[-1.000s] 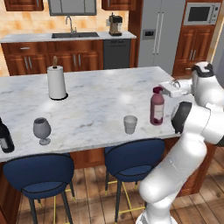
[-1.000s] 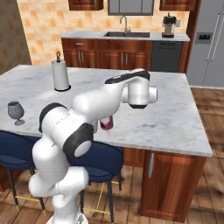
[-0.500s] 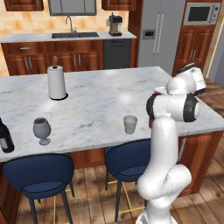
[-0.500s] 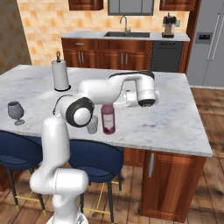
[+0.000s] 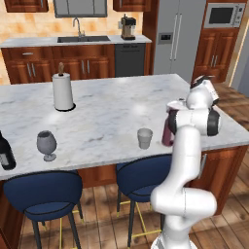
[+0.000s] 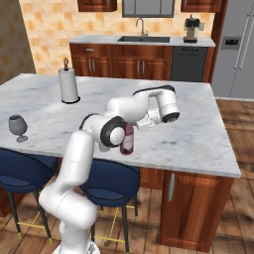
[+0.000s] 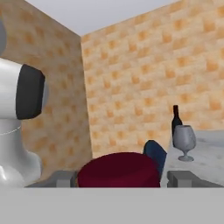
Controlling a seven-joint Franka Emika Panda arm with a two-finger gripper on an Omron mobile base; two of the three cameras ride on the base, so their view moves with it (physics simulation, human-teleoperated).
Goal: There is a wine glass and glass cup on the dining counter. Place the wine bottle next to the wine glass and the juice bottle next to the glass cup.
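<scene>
Marble dining counter (image 5: 107,116) is carrying the juice bottle (image 6: 127,141) beside the glass cup (image 5: 144,138), gripper (image 7: 119,178) fingers straddling its cap, grip unclear.

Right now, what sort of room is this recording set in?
A simulated home kitchen: a marble dining counter with blue stools under it, a sink along the tiled back wall, and a steel fridge.
</scene>
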